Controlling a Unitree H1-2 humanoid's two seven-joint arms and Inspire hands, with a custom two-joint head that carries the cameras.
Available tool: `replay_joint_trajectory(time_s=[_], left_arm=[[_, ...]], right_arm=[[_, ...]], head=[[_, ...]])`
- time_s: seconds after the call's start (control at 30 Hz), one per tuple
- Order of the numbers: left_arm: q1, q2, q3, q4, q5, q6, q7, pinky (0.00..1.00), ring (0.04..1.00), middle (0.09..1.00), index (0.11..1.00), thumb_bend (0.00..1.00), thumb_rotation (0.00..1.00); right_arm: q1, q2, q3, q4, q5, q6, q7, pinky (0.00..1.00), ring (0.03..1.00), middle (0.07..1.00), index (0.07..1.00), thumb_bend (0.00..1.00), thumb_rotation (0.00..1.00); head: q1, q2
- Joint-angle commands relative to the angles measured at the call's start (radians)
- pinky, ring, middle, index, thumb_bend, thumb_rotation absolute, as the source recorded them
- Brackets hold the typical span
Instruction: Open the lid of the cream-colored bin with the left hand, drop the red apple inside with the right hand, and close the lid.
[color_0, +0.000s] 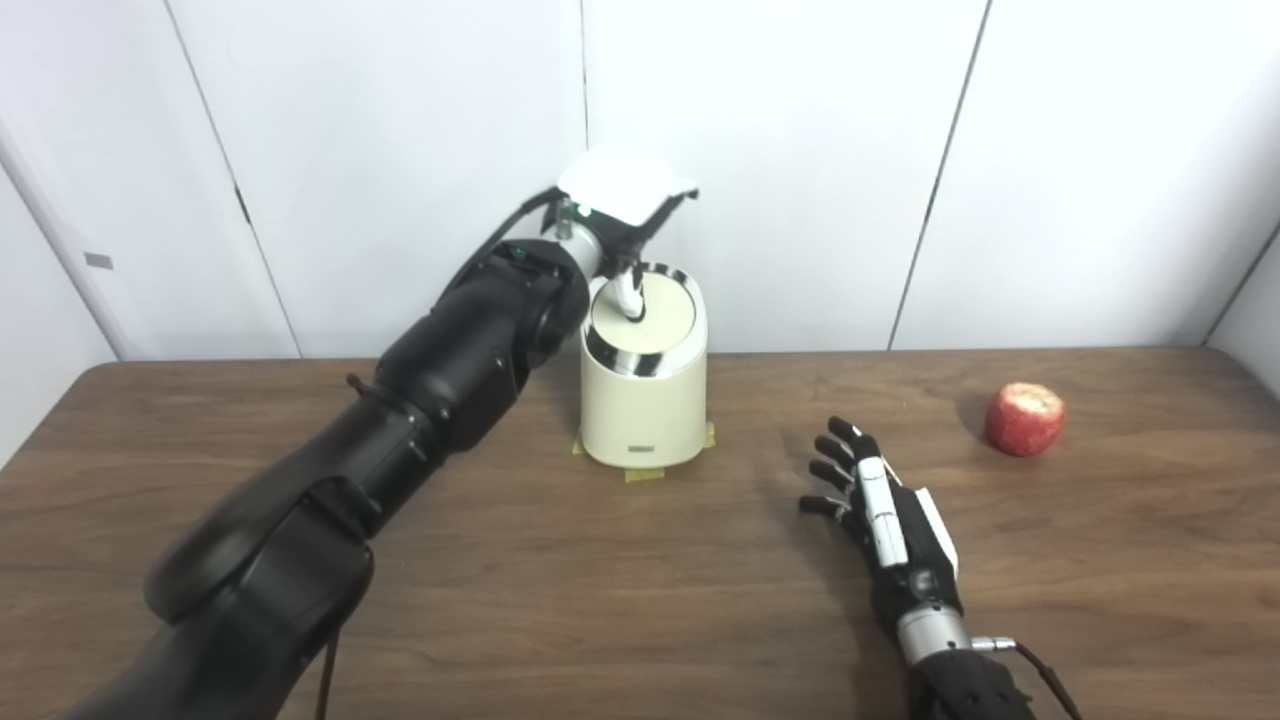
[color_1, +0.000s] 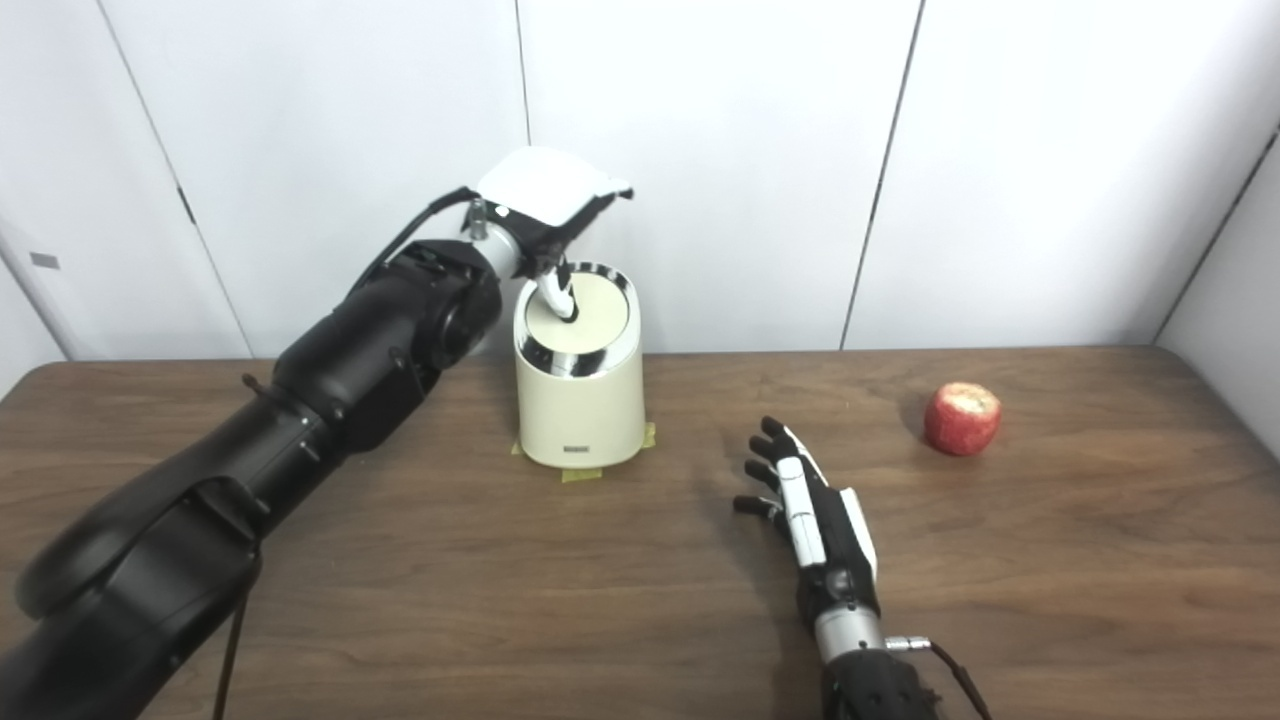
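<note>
We are reaching our left robot hand (color_0: 625, 215) over the bin (color_0: 645, 385), one finger pressing down on the lid (color_0: 645, 320), which is still lying closed, so the opening is only starting. Our right robot hand (color_0: 880, 510) is held spread and empty above the table (color_0: 640, 600). The apple (color_0: 1024, 418) is sitting well apart, untouched.

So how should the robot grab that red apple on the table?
Probably around the round red apple's sides, coming down from above with the open right hand. It sits alone on the wooden table, pale bitten-looking top up, with free space all round.
</note>
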Motion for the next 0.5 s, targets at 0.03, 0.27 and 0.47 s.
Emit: replay_joint_trajectory(time_s=[0.03,0.27,0.47], left_arm=[[0.038,0.0,-0.029,-0.013,0.028,-0.013,-0.032,0.99,0.943,0.925,0.922,0.98,0.09],[0.056,0.01,0.027,-0.093,-0.005,0.008,-0.111,0.99,0.949,0.928,0.927,0.96,0.09],[0.064,0.027,0.082,-0.183,-0.029,0.039,-0.217,0.99,0.938,0.908,0.906,0.95,0.1]], right_arm=[[-0.038,0.005,0.005,-0.026,-0.004,-0.011,0.003,0.68,0.851,0.882,0.898,0.5,1.0],[-0.037,0.005,-0.004,-0.033,0.008,-0.006,0.005,0.68,0.856,0.885,0.897,0.5,1.0],[-0.035,-0.002,-0.006,-0.04,0.001,0.003,0.004,0.68,0.851,0.881,0.897,0.51,1.0]], head=[[-0.002,0.002],[0.002,0.011],[0.004,0.014]])
